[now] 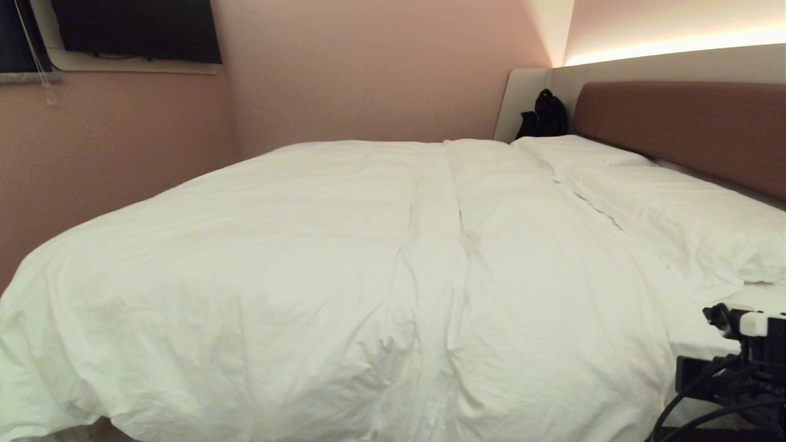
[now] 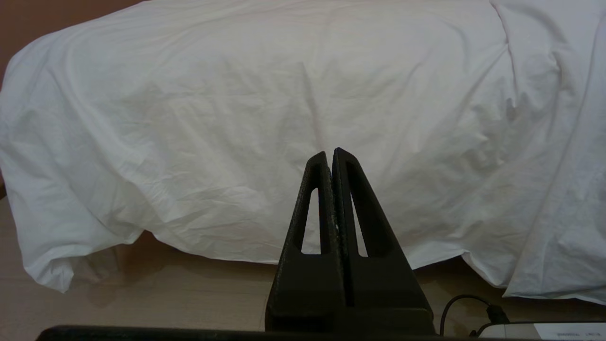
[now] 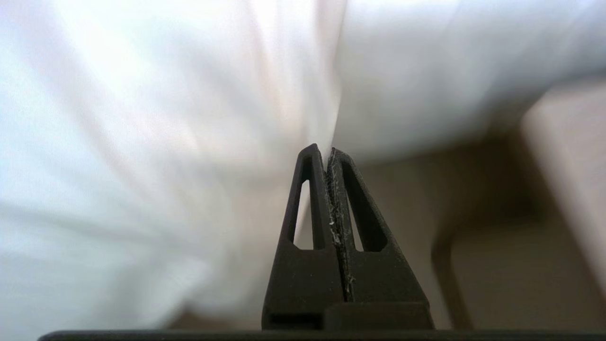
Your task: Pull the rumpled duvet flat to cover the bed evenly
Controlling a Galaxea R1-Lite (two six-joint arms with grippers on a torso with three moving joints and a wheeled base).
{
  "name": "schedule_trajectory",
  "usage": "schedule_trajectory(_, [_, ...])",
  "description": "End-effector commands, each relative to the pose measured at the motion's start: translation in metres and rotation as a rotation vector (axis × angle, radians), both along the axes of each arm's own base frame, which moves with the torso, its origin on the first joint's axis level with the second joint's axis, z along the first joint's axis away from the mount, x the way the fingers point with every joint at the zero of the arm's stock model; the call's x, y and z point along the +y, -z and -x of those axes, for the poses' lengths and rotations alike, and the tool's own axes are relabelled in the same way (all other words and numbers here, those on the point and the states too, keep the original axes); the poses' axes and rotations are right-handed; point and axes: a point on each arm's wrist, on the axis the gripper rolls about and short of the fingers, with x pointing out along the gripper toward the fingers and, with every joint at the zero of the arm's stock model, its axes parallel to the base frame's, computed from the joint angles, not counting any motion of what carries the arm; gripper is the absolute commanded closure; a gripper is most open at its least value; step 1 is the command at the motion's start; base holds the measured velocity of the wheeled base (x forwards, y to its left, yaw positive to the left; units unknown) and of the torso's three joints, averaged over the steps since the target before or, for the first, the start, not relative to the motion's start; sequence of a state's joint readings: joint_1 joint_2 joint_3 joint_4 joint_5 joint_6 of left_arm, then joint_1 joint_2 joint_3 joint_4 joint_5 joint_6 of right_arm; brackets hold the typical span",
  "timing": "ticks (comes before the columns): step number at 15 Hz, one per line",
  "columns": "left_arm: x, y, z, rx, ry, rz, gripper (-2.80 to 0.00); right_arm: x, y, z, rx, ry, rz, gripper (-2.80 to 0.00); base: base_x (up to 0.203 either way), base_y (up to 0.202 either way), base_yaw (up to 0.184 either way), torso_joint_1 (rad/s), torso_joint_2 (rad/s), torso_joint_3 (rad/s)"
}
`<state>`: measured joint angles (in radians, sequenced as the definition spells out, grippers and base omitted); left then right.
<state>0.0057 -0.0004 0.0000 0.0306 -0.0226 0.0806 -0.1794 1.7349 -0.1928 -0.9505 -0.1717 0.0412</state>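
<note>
1. The duvet (image 1: 319,270) lies across nearly the whole bed (image 1: 675,126), puffy and softly creased, with a long fold running from about twelve o'clock down to six through the middle of the head view.
2. Its near edge spills over the side of the mattress and hangs toward the floor; at about seven o'clock a corner droops lowest.
3. Two pillows (image 1: 669,209) sit at about three o'clock, against the brown headboard, just beside the duvet's top edge.
4. A black bag (image 1: 543,116) rests in the corner at about one o'clock, beyond the far pillow.
5. The left gripper (image 2: 330,152) hangs in front of the draped side of the duvet, apart from the cloth, its two black fingers pressed together on nothing.
6. The right gripper (image 3: 321,149) is at the lower right edge of the bed, its tips up against a white fold; the fingers are pressed together, and I cannot tell whether any cloth is caught between them.
7. A pale label (image 2: 568,330) lies at about five o'clock in the left wrist view; its print is too small to read. No other writing shows.
</note>
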Motion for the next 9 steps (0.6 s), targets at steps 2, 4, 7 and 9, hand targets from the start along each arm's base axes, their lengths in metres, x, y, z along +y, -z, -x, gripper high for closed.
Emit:
schedule_trajectory(2, [0.000,0.000,0.000,0.000,0.000,-0.001,0.00,0.005,-0.067,0.022,-0.335,-0.012,0.093,0.00,0.000,0.000,0.000,0.000,0.00,0.000])
schedule_trajectory(4, [0.000,0.000,0.000,0.000,0.000,-0.001,0.00,0.007,-0.097,0.033,-0.476,-0.012,0.132,0.00,0.000,0.000,0.000,0.000,0.00,0.000])
schedule_trajectory(7, [0.000,0.000,0.000,0.000,0.000,-0.001,0.00,0.008,-0.132,0.043,-0.595,0.013,0.166,0.00,0.000,0.000,0.000,0.000,0.00,0.000])
schedule_trajectory(9, [0.000,0.000,0.000,0.000,0.000,-0.001,0.00,0.011,-0.148,0.055,-0.601,0.016,0.164,0.00,0.000,0.000,0.000,0.000,0.00,0.000])
